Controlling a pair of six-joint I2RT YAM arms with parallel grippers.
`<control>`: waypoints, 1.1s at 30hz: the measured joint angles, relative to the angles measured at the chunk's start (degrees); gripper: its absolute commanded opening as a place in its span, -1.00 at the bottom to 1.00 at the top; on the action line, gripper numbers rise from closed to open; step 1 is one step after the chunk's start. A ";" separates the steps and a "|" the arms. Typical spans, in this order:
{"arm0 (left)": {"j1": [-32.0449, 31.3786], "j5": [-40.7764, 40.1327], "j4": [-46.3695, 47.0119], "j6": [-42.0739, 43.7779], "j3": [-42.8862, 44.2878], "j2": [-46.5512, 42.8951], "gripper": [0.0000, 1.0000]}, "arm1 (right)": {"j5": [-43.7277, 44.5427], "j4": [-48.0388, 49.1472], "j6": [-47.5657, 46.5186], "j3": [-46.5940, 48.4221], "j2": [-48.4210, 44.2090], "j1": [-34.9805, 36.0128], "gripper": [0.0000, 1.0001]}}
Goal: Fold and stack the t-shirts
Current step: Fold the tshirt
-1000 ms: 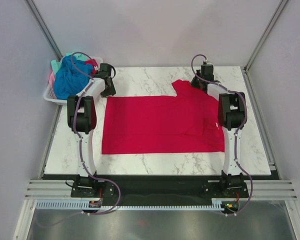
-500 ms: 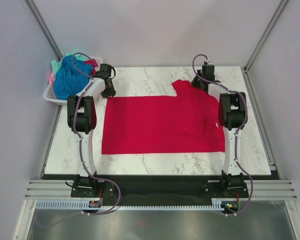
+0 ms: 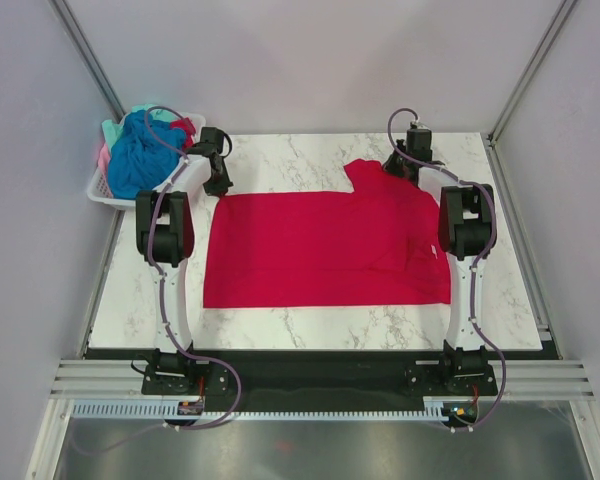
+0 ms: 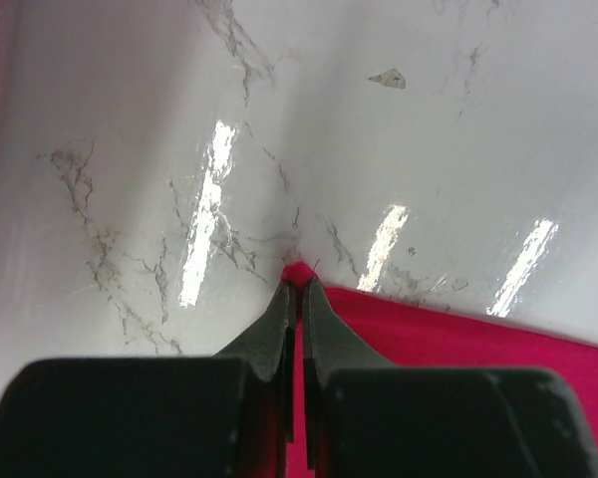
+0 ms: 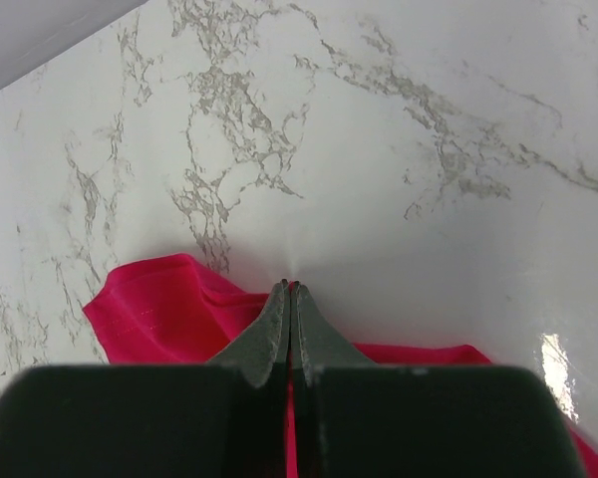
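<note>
A crimson red t-shirt [image 3: 320,248] lies spread flat on the marble table, one sleeve sticking out at the far edge. My left gripper [image 3: 218,186] is shut on its far left corner [image 4: 297,273]; red cloth shows between the fingers. My right gripper [image 3: 398,168] is shut on the far right edge of the red t-shirt [image 5: 169,309], next to the sleeve. More t-shirts, bright blue [image 3: 135,160], teal and pink, are heaped in the basket at the far left.
A white slatted basket [image 3: 105,190] stands off the table's far left corner, close to my left gripper. Bare marble [image 3: 310,325] runs along the near side of the shirt. Grey walls close in both sides.
Both grippers have stayed almost in place at the shirt's far edge. The shirt has barely moved.
</note>
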 measured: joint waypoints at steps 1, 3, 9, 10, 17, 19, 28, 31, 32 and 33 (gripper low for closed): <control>0.00 0.04 -0.02 0.00 0.04 0.04 -0.96 | -0.20 0.00 0.00 0.00 0.00 -0.04 -1.00; 0.00 0.20 -0.11 0.00 0.07 0.04 -0.96 | -1.18 0.00 -0.04 -0.17 -0.13 -0.17 -1.00; 0.00 2.62 -1.01 -0.02 -1.68 -1.77 -0.96 | -4.92 -0.57 -1.03 -6.23 -5.84 -0.31 -1.00; -0.02 3.28 -1.51 -0.02 -2.62 -2.80 -0.96 | -5.25 -0.57 -1.20 -8.13 -7.87 -0.31 -1.00; -1.03 6.21 -2.49 -0.39 -11.89 -13.77 -0.96 | -6.62 -0.17 -3.37 -22.03 -27.61 -0.17 -1.00; -1.25 6.60 -2.32 -0.59 -15.43 -17.66 -0.96 | -6.60 0.11 -4.02 -26.51 -33.35 -0.13 -1.00; -1.53 8.11 -0.22 -1.05 -31.36 -30.99 -0.96 | -4.76 -5.25 -5.70 -46.60 -53.77 -0.13 -1.00; -1.53 8.31 0.11 -1.03 -35.06 -33.86 -0.96 | -3.93 -8.24 -5.88 -50.73 -61.48 -0.13 -1.00; -1.53 8.37 0.15 -1.03 -35.93 -34.58 -0.96 | -3.54 -8.92 -5.92 -51.56 -63.71 -0.13 -1.00; -1.53 8.37 0.31 -1.01 -36.72 -35.23 -0.96 | -3.19 -9.99 -5.97 -52.37 -66.36 -0.13 -1.00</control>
